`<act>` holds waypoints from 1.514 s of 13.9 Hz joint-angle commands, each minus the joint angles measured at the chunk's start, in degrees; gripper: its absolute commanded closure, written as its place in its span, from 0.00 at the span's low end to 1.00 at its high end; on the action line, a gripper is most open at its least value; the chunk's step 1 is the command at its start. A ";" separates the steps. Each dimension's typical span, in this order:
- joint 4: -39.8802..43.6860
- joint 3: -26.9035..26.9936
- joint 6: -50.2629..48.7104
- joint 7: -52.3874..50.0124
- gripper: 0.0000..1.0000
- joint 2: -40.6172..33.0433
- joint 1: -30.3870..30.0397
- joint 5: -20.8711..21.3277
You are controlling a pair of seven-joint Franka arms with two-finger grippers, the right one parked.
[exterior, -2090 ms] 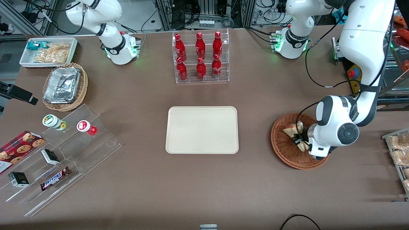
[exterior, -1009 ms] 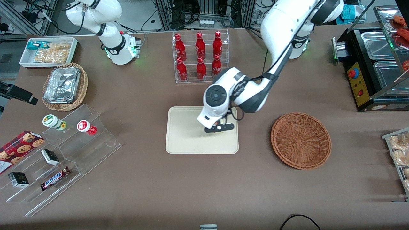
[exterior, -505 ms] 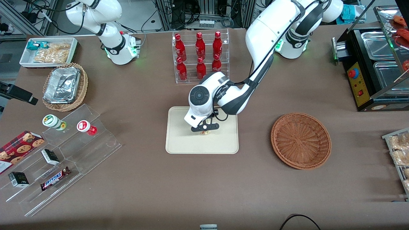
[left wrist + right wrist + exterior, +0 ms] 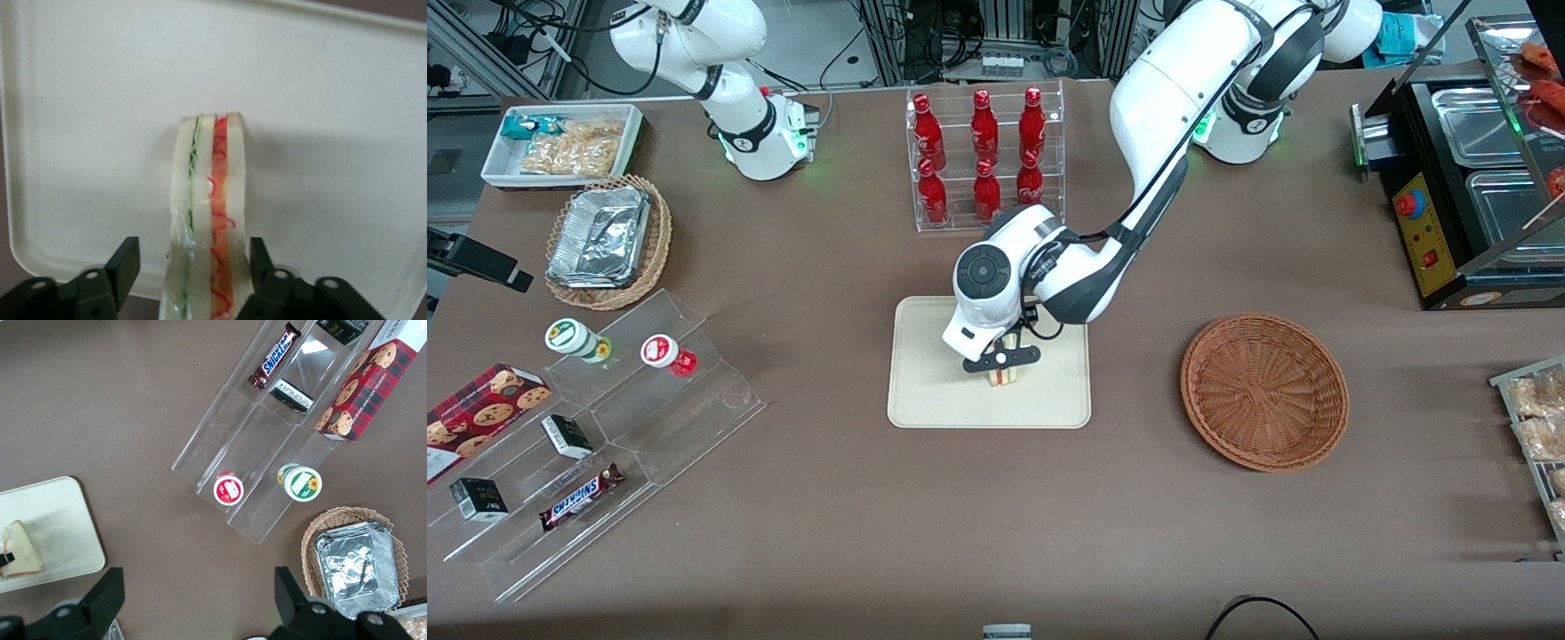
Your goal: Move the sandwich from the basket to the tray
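Front view has the left arm's gripper (image 4: 1002,359) low over the tray (image 4: 925,391), which sits in the middle of the desk, and the sandwich (image 4: 1003,376) is standing on edge on the tray, nearer the tray's back edge than its front one. Up close from the left wrist camera, the sandwich (image 4: 208,220) shows its layers end-on, a thin green line and a red band between slices of white bread, with the cream tray (image 4: 320,100) spread out under it. One black finger (image 4: 123,267) stands clear of the bread with a gap showing, the other sits just beside the crust, so the gripper (image 4: 193,270) is spread a little wider than the wedge and is not squeezing it. Over toward the working arm's end of the desk, the brown wicker basket (image 4: 1264,389) sits well apart from the tray with nothing in it. Near the back edge of the desk, a clear rack of red bottles (image 4: 985,158) stands just past the tray. From the right wrist camera, the sandwich (image 4: 20,550) shows as a pale triangle on the tray (image 4: 67,527), near one of its long edges.
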State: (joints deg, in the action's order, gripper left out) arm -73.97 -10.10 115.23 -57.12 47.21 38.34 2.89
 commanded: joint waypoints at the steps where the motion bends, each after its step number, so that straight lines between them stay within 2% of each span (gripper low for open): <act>1: 3.82 2.62 -0.10 -2.99 0.00 0.51 0.07 0.98; 6: 5.68 10.00 -1.32 -3.00 0.00 -4.13 0.16 2.12; 9: 4.98 12.99 -11.21 0.58 0.00 -11.76 -0.90 2.47; 11: 2.18 13.79 -17.91 11.28 0.00 -19.23 -5.27 1.42; 14: -2.93 13.97 -24.15 22.01 0.00 -28.47 -12.21 1.24; 17: -2.76 13.97 -30.14 37.66 0.00 -32.44 -21.09 0.98; 21: -2.50 13.97 -34.80 48.13 0.00 -34.73 -28.83 0.63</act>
State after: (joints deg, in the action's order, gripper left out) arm -74.96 4.69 82.16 -12.91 14.37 11.84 4.25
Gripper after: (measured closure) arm 0.000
